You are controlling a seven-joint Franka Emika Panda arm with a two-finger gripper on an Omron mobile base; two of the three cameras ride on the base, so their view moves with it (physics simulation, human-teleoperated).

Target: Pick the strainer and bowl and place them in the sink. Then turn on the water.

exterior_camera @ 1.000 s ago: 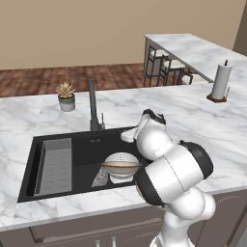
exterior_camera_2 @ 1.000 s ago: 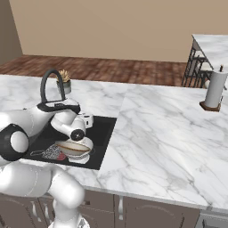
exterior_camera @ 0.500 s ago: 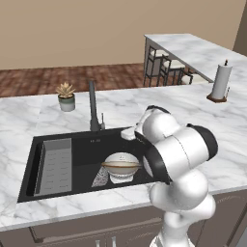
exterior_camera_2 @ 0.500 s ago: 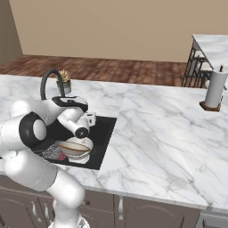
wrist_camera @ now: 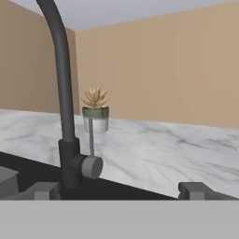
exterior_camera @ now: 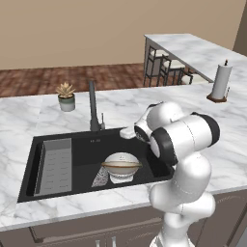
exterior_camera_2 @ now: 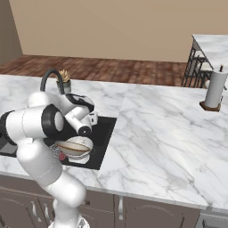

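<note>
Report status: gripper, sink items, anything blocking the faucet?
Gripper open, facing faucet. Bowl and strainer in sink. No water, nothing blocking.

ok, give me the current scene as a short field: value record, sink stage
bowl: tan bowl sits in the sink, right half
strainer: mesh strainer lies in the basin against the bowl's left side
tray insert: grey ribbed tray at the basin's left end
faucet: tall dark faucet, thin lever upright, no blue stream visible
gripper: gripper open, empty, facing the faucet base
background: potted succulent on the marble counter behind the faucet; paper towel holder further right
</note>
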